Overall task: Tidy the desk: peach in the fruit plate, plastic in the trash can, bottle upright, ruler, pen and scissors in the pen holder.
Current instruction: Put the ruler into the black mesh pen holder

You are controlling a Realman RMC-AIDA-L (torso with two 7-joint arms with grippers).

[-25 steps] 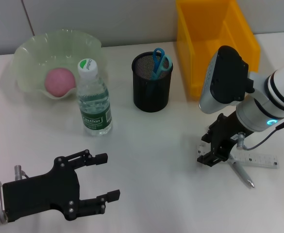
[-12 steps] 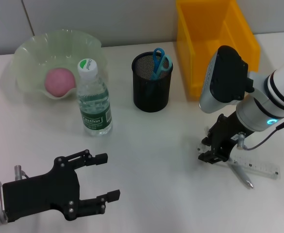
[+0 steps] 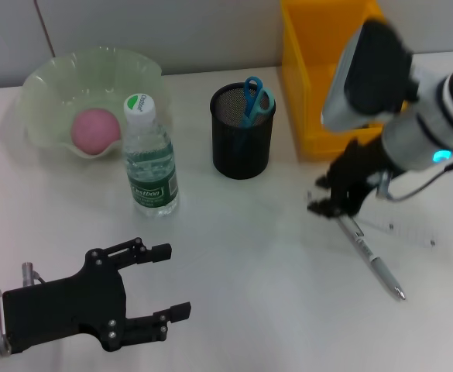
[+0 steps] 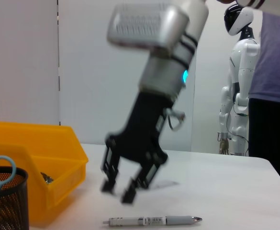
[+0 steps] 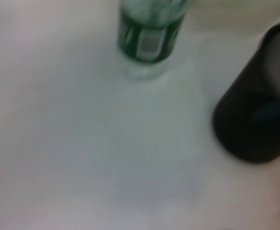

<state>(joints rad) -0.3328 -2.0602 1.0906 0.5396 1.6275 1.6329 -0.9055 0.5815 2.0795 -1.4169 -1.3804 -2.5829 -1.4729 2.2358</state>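
Lifts off the table and shifts only slightly sideways within the last second (right gripper [image 3: 331, 204], formerly low over the stationery at near right). Drags a faint pale streak along beside it, probably the ruler [image 3: 408, 234]; too smeared to confirm. Grips something with that gripper. Leaves the pen [image 3: 373, 260] flat on the table, now uncovered, just near of the gripper.

Reads as the ruler transfer under way, if the streak is indeed the ruler. Counts as already done: peach [image 3: 96, 129] in the fruit plate [image 3: 48, 77], bottle [image 3: 150, 159] upright, scissors [image 3: 253, 97] in the holder. Shows no loose plastic on the table; yellow trash can [image 3: 319, 116] at far right.

Hovers at near left, spread wide and empty (left gripper [image 3: 172, 280]).

From the left wrist view: confirms clear air under the right gripper [image 4: 118, 189], plus the pen [image 4: 151, 221] lying on the table; no ruler discernible there. From the right wrist view: only bottle [image 5: 151, 36] and holder [image 5: 259, 105], blurred.
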